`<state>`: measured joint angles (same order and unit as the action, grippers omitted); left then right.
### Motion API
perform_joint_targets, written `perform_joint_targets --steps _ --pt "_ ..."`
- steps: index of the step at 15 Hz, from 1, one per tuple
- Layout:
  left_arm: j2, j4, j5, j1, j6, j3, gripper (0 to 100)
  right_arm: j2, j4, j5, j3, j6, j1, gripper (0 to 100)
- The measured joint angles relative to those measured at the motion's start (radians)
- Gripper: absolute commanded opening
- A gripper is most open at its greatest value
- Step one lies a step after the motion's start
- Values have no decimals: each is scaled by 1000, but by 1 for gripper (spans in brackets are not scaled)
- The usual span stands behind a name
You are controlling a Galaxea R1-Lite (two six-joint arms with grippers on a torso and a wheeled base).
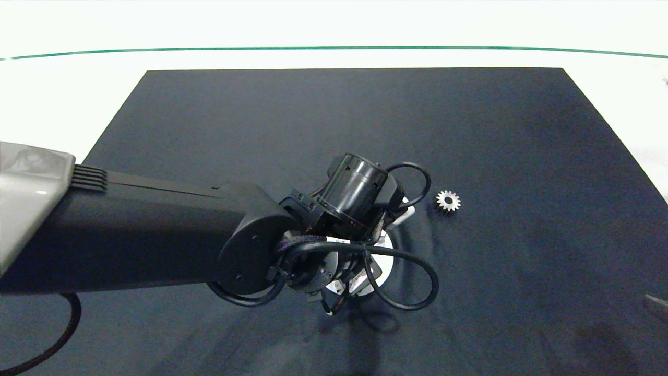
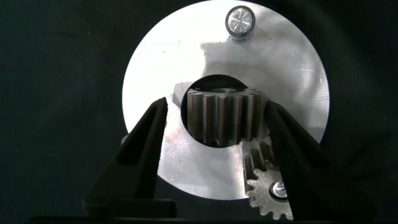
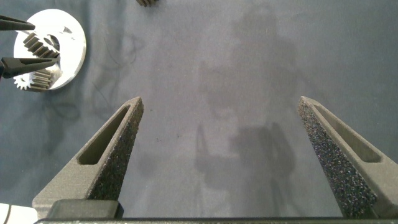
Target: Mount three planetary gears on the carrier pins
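Gear, small silver toothed metal (image 2: 222,118), sits gripped on its side in our left claw (image 2: 217,127), axis level over the flat white disc's (image 2: 155,68) central hole; bare peg (image 2: 240,21) waits beyond. Right claw (image 3: 221,143) idles wide.

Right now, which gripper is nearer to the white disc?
Left. The left gripper hangs right over the white disc, with a gear between its fingers. The right gripper is open over bare dark cloth, well away from the disc.
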<state>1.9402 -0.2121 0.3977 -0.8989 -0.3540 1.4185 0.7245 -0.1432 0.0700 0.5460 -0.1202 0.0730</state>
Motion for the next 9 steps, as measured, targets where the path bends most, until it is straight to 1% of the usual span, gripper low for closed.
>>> perform_joint_targets --steps 9 --pt "16 2 0 -2 0 3 39 0 0 2 0 -2 0 100"
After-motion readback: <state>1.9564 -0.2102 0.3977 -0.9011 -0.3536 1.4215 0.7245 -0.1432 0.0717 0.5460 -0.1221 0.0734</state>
